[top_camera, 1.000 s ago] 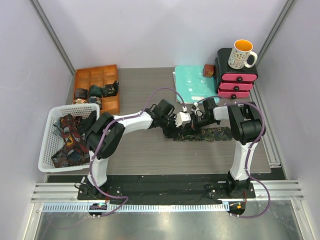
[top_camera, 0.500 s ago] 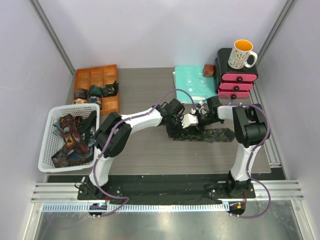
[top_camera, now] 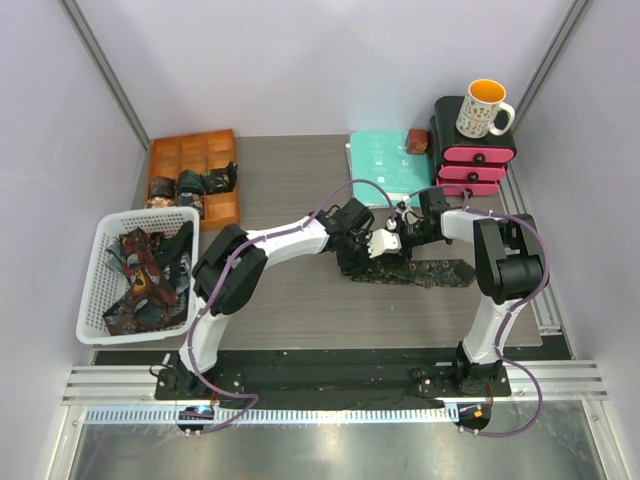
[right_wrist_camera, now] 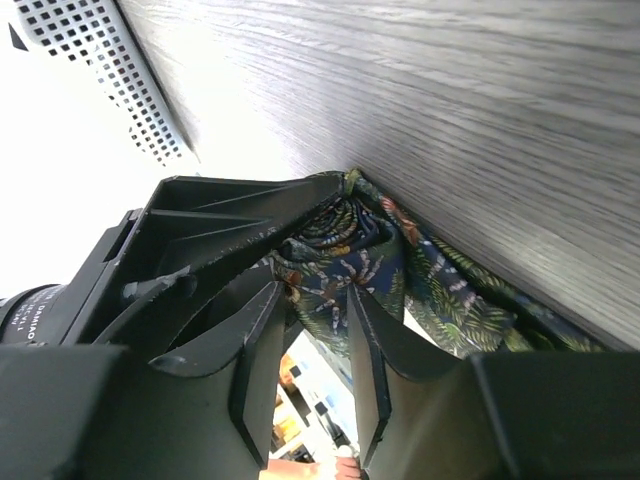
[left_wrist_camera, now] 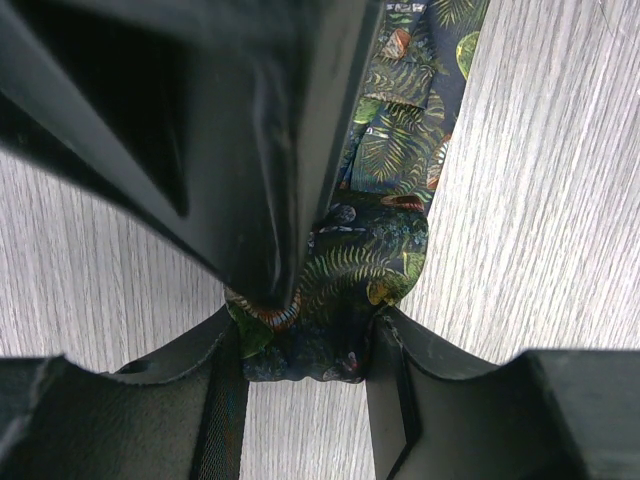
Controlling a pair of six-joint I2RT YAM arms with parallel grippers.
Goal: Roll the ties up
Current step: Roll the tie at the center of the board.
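The dark green fern-print fabric necktie (top_camera: 432, 271) lies flat along the grey wood-grain worktop (top_camera: 290, 300), right of centre, its left end wound into a small soft roll. The left pincer (left_wrist_camera: 306, 335) clamps that roll between black fingers. The right pincer (right_wrist_camera: 313, 290) stands part-open, its tips straddling the roll's fabric.

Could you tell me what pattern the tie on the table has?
The tie shows green ferns on dark navy; left wrist view is clearest.

Nothing I can read for sure right now. There's white lettering on the black housing (right_wrist_camera: 32, 318) at the edge of my right wrist view, too cropped to read. The mug (top_camera: 484, 108) print is too small.
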